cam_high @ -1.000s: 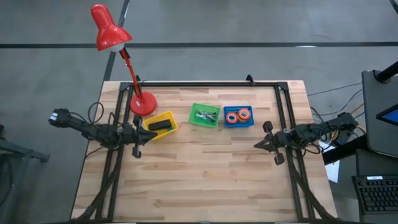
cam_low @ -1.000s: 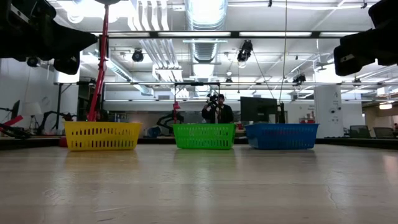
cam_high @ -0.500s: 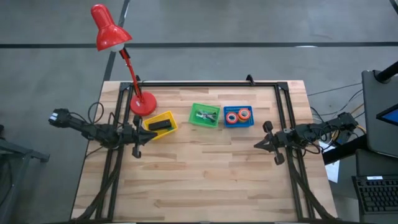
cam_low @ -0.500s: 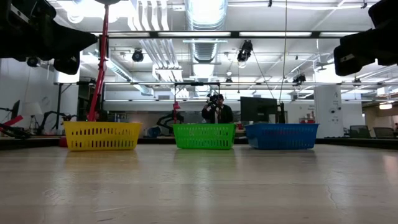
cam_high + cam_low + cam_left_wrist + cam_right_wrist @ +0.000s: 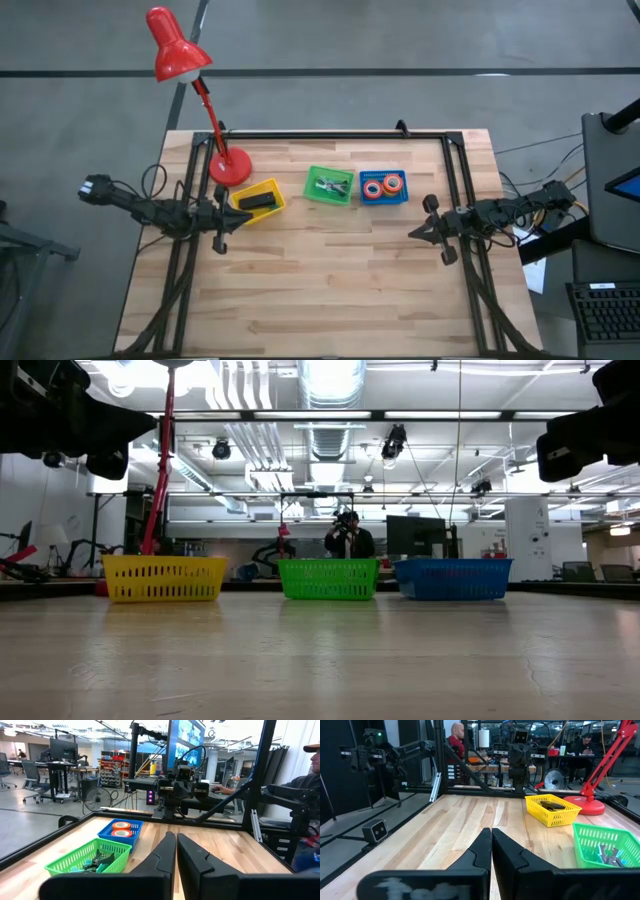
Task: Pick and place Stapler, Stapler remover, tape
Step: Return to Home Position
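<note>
Both my jaws pressed shut, empty, raised off surface (image 5: pixel 330 280). Left jaws beside yellow basket (image 5: pixel 165 578) with stapler (image 5: pixel 257 202); right jaws right of blue basket (image 5: pixel 452 578) with tape (image 5: pixel 374 188).

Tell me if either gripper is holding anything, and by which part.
Nothing is held. The left gripper and the right gripper are both shut and empty, at the table's sides; the stapler lies in the yellow basket.

Three baskets (image 5: pixel 164 579) (image 5: pixel 328 579) (image 5: pixel 452 579); two tape rolls (image 5: pixel 373 187) (image 5: pixel 392 183); one black stapler (image 5: pixel 257 202); one lamp (image 5: pixel 178 55)
</note>
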Robot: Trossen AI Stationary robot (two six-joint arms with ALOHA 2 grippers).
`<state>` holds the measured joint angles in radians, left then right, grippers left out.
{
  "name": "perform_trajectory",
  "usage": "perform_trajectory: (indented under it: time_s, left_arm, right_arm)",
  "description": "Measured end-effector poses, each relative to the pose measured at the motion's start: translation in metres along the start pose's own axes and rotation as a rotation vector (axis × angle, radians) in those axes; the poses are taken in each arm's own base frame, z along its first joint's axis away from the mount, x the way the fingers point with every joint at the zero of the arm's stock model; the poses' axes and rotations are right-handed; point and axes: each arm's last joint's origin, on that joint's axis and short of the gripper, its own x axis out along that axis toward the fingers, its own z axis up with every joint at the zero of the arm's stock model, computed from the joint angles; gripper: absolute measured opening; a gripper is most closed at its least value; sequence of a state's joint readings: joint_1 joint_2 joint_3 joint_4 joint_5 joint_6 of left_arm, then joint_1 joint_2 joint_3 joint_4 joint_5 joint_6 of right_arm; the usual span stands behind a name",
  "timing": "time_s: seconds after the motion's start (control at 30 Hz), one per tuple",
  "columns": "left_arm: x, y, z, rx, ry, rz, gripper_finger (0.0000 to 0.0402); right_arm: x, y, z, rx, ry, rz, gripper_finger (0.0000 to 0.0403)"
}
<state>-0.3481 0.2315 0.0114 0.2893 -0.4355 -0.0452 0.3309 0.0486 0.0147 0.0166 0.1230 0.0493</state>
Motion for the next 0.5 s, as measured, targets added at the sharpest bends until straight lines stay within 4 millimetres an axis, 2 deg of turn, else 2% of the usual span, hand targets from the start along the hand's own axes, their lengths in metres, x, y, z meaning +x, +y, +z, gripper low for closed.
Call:
perform_trajectory:
  time_s: [0.5]
  left_arm:
    - [0.0000, 0.0000, 0.0001, 0.000, 0.000, 0.000, 0.0020]
  right_arm:
    - [0.0000, 0.0000, 0.0000, -0.003, 0.000, 0.000, 0.0008]
